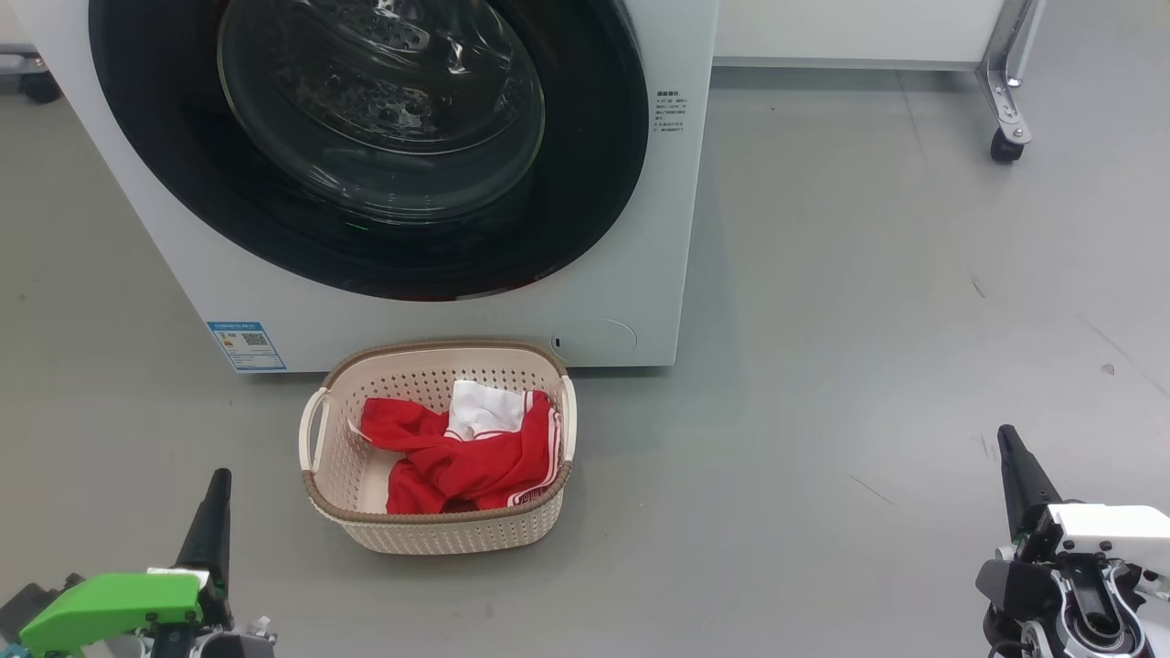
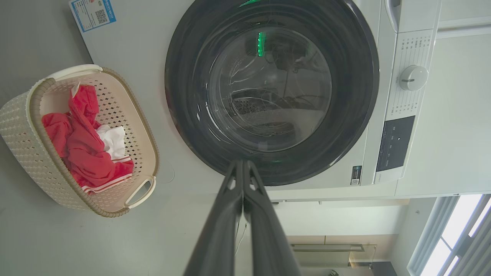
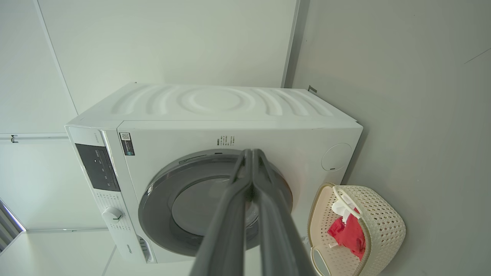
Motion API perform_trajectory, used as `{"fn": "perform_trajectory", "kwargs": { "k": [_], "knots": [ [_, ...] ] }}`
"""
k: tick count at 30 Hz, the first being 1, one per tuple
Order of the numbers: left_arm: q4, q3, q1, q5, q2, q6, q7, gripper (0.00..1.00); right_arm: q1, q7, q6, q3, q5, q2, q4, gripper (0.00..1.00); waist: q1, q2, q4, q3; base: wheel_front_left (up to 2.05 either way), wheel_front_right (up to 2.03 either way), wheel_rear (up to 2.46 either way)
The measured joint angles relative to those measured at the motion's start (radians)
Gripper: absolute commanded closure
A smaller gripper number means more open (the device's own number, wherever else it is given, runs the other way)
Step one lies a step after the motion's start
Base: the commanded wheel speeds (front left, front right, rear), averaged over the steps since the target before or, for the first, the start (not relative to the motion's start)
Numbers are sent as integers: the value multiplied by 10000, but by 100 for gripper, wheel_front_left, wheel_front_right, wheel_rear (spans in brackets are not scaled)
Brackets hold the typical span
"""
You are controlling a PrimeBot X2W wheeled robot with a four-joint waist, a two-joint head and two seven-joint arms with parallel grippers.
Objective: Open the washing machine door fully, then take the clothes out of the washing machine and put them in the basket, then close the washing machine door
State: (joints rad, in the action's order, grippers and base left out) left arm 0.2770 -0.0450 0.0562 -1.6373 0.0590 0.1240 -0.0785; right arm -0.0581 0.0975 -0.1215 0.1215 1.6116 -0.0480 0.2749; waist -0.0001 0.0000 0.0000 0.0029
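- Door (image 1: 384, 137) shut flat on the washer (image 1: 658, 228) front, black rim and glass bowl facing out; perforated drum (image 1: 384, 37) dimly visible through the glass.
- Basket (image 1: 439, 535) on the floor (image 1: 823, 366) just in front of the washer, below the door's lower edge, right of the blue label (image 1: 245, 344).
- Clothes (image 1: 466, 457) inside the basket: red heap with white stripes toward its right and near side, a white piece on top at the far side.
- Left hand (image 1: 218, 484) at near left, fully closed, gripping nothing, well apart from the basket.
- Right hand (image 1: 1013, 457) at near right, likewise closed and empty, over bare floor well right of the basket.
- In both wrist views, finger pairs pressed together at the tips, pointing toward the door, touching nothing.
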Motion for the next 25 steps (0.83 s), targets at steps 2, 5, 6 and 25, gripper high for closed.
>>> {"fn": "perform_trajectory", "kwargs": {
  "k": [2, 5, 6, 25],
  "knots": [
    [0, -4, 0, 0, -2, 0, 0, 100, 0, 0, 0, 0, 0, 0, 0, 100, 1, 0, 0, 0, 0, 0, 0],
    [-2, -10, 0, 0, -2, 0, 0, 100, 0, 0, 0, 2, 0, 0, 0, 100, 1, 0, 0, 0, 0, 0, 0],
    [-2, -10, 0, 0, -2, 0, 0, 100, 0, 0, 0, 2, 0, 0, 0, 100, 1, 0, 0, 0, 0, 0, 0],
    [-6, -23, 0, 0, -6, 0, -10, 100, 0, 0, 0, 8, 0, 8, 0, 100, 1, 0, 0, 1, 0, 0, 0]
  ]
}}
